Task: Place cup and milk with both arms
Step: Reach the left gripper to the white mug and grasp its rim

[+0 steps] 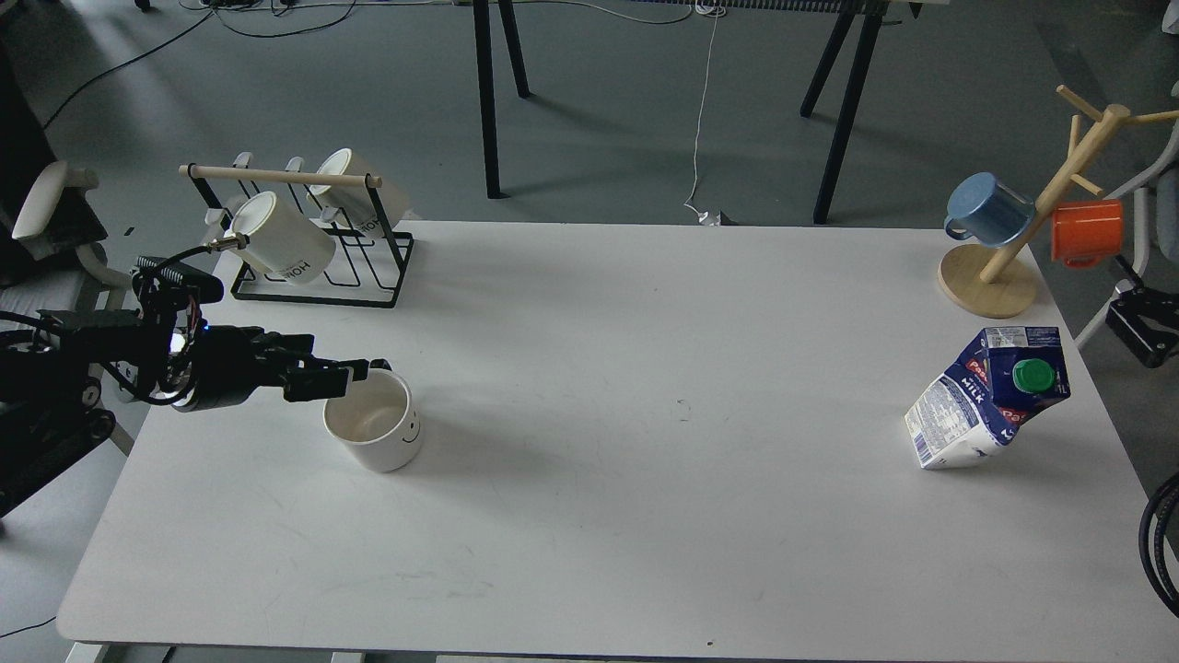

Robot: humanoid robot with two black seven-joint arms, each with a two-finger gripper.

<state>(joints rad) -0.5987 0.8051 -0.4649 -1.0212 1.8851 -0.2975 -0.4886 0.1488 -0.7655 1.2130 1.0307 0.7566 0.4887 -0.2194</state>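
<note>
Left gripper (355,376) at the cup's (373,431) near rim, left side of table (589,516); fingers are open at the rim, likely where the handle sits; milk (987,398) upright far right, reachable by the right arm; right gripper not visible.

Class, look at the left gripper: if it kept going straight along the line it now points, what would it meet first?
The left gripper points rightward at the cup. Its fingers already reach the cup's near rim, so the cup comes first, though depth is hard to judge from this single view.
</note>
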